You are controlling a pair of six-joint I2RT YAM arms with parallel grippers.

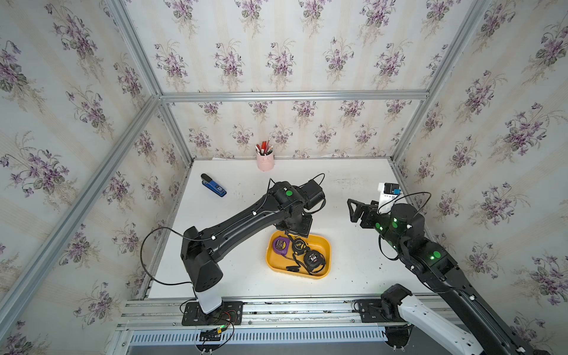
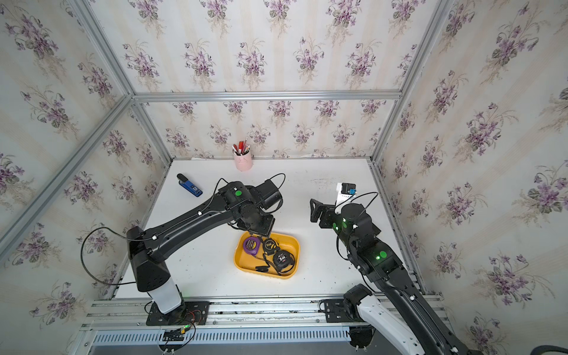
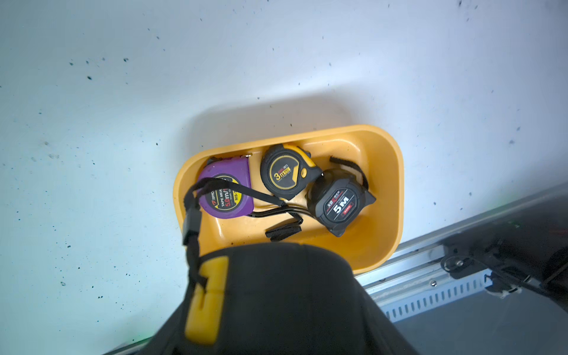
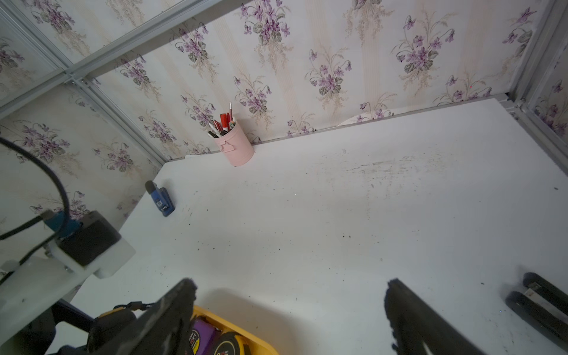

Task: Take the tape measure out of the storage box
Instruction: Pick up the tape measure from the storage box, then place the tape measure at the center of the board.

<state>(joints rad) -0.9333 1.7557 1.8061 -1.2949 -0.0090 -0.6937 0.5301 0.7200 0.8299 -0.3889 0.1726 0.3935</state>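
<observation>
The mustard-yellow storage box lies at the table's front middle. Three tape measures lie in it: a purple one, a black-and-yellow 3 m one and a black 5 m one. My left gripper hangs over the box's far edge, shut on another black-and-yellow tape measure whose strap dangles down. Its fingers are hidden behind that tape measure. My right gripper hovers to the right of the box, open and holding nothing.
A pink pen cup stands against the back wall. A blue stapler lies at the far left. A black object rests on the table beside my right gripper. Aluminium rails line the front edge.
</observation>
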